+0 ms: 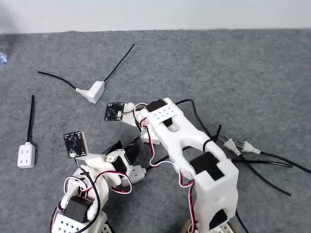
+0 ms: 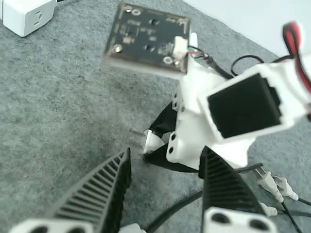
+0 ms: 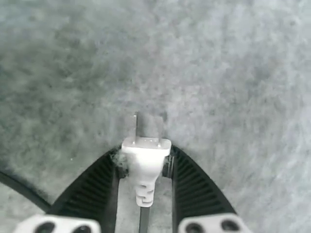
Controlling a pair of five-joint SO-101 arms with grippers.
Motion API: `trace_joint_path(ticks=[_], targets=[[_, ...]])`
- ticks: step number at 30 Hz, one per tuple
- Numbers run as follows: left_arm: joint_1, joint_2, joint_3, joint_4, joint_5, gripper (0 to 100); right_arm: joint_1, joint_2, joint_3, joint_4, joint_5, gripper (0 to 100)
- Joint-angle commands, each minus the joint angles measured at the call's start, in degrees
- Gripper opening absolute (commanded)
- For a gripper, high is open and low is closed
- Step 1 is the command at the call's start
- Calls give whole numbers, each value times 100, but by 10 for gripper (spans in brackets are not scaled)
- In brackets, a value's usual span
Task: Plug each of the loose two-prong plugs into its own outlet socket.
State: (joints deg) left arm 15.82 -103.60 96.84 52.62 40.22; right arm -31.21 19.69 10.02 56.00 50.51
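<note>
My right gripper [image 3: 145,154] is shut on a white two-prong plug [image 3: 145,162]. The plug's prongs point away over the grey carpet, just above it. In the left wrist view that plug [image 2: 147,140] shows low over the carpet, straight ahead of my left gripper [image 2: 165,160], which is open with nothing between its fingers. One white outlet block [image 1: 95,91] lies at the back left with black cords. A second outlet block [image 1: 25,155] lies at the far left. Two loose plugs [image 1: 236,144] rest on the right, on black cords.
Grey carpet [image 1: 218,73] covers the table. Black cords [image 1: 272,165] trail off to the right behind the right arm. The two arms stand close together at the front, with their wrist camera boards [image 1: 115,111] raised.
</note>
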Motion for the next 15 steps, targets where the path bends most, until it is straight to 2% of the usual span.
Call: trace_joint_path(ticks=[1, 5, 15], targets=[[44, -62, -48, 26, -26, 216, 75, -831, 158, -145, -457, 9], [44, -62, -48, 26, -26, 216, -40, -1745, 774, -136, -668, 9], [44, -62, -48, 26, -26, 215, -927, -3758, 1758, 101, -1213, 9]])
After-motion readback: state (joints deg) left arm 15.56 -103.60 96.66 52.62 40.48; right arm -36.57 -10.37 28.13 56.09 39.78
